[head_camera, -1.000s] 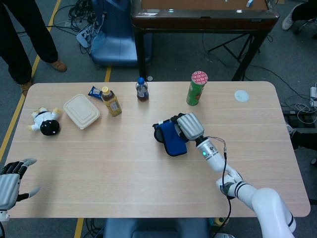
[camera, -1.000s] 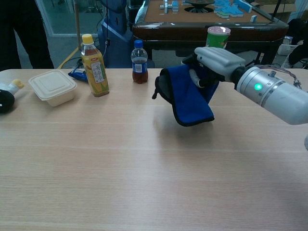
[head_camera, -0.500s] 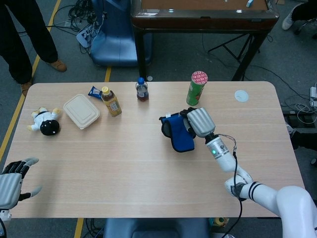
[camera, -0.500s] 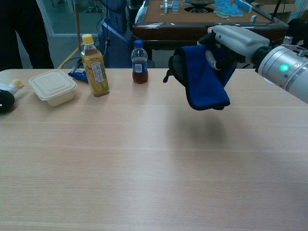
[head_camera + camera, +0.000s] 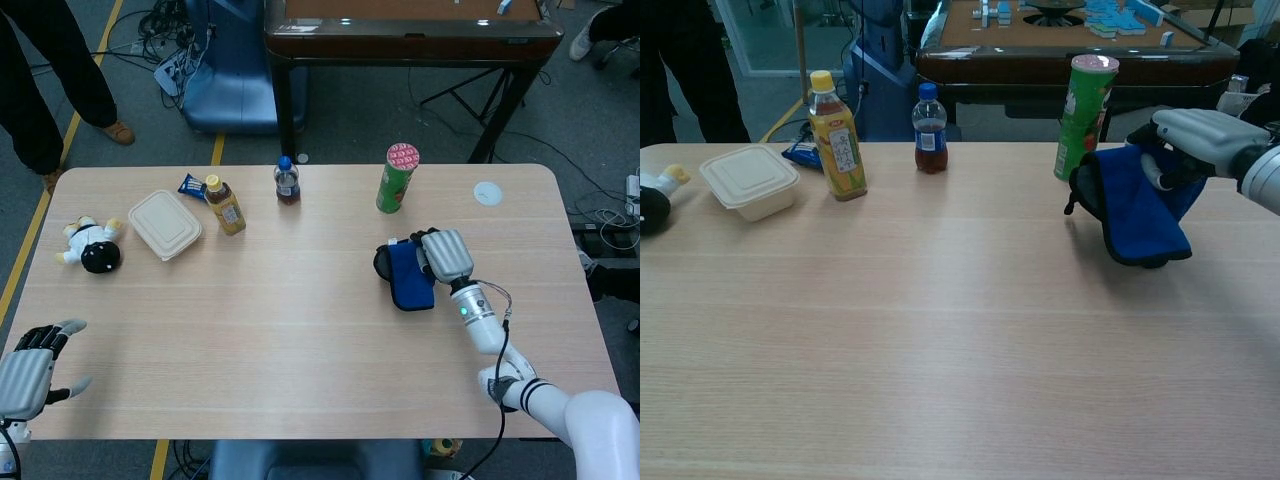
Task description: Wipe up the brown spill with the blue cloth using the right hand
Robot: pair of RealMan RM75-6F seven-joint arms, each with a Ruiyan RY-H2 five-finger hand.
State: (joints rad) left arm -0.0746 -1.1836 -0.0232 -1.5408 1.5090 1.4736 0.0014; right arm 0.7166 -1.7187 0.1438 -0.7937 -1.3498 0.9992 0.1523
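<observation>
My right hand (image 5: 446,256) grips the blue cloth (image 5: 405,276), which has a dark edge and hangs folded from its fingers over the right part of the wooden table (image 5: 300,340). In the chest view the right hand (image 5: 1196,141) holds the cloth (image 5: 1137,208) just right of the green can, with the cloth's lower edge close to the tabletop; I cannot tell if it touches. No brown spill shows in either view. My left hand (image 5: 27,376) hovers at the table's front left corner, fingers apart, holding nothing.
A green tube can (image 5: 398,178) stands behind the cloth, and a white disc (image 5: 487,193) lies at the back right. Further left are a cola bottle (image 5: 287,181), a yellow tea bottle (image 5: 225,205), a blue packet (image 5: 191,184), a lidded box (image 5: 165,224) and a toy (image 5: 90,246).
My right hand has carried the blue cloth to the right, from the table's middle to beside the green can, and brought it lower. The left hand has barely moved.
</observation>
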